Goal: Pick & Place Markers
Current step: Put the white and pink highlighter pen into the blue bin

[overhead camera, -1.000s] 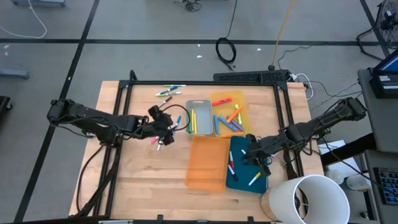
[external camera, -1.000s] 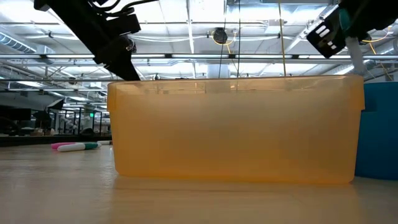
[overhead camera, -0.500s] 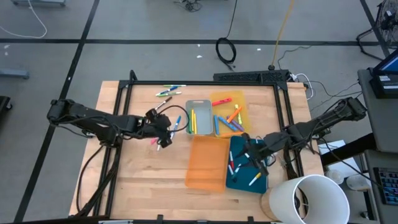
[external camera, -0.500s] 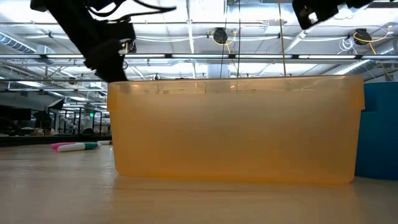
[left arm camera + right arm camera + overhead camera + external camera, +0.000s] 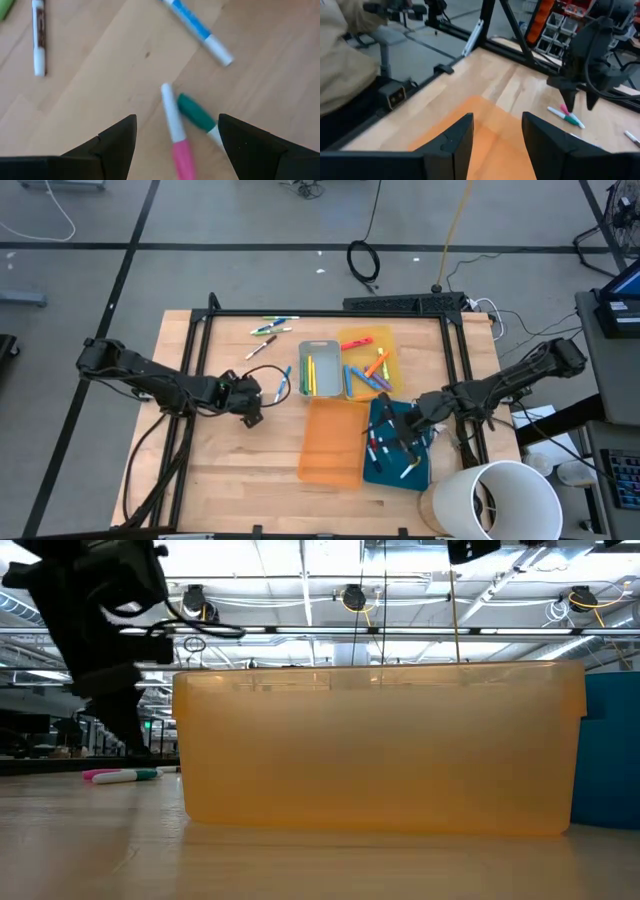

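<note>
While the left claw [image 5: 176, 145] hangs spread just above the wooden surface [image 5: 230, 460], a pink marker [image 5: 176, 135] and a green marker [image 5: 196, 116] lie side by side between its fingers. Over the blue tray [image 5: 385, 465], the right claw [image 5: 408, 435] stands parted and empty. More markers lie in that tray, in the grey tray [image 5: 320, 370] and in the yellow tray [image 5: 366, 365].

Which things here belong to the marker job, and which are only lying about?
Belong to the job:
- markers
- pink marker
- green marker
- left gripper, open above them
- right gripper, open

Lying about:
- white bucket
- black cable coil
</note>
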Robot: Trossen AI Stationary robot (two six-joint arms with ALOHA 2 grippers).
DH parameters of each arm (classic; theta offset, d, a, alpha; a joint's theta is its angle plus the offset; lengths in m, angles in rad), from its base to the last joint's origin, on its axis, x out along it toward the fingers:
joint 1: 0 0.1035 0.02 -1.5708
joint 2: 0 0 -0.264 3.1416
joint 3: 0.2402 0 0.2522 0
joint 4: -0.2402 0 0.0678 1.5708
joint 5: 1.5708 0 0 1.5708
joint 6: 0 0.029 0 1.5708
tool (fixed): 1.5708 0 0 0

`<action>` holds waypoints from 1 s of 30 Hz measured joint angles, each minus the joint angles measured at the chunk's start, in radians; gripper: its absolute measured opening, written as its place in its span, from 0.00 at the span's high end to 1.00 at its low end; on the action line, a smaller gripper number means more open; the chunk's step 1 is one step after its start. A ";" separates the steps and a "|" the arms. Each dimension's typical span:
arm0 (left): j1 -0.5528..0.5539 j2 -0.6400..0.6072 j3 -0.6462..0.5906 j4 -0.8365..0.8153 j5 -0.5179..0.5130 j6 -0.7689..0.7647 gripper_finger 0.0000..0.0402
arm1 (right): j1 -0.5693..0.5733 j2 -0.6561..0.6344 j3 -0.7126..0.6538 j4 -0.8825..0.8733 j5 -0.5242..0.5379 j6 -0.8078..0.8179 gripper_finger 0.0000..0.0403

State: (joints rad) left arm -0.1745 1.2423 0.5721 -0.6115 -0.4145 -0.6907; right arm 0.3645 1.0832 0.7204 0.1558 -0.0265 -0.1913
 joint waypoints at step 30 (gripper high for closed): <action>0.026 -0.003 -0.255 0.286 0.030 0.027 0.29 | -0.078 0.111 0.000 0.050 -0.004 -0.006 0.64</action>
State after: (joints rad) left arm -0.1485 1.2388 0.3176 -0.3260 -0.3843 -0.6639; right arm 0.2864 1.1938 0.7200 0.2058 -0.0303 -0.1971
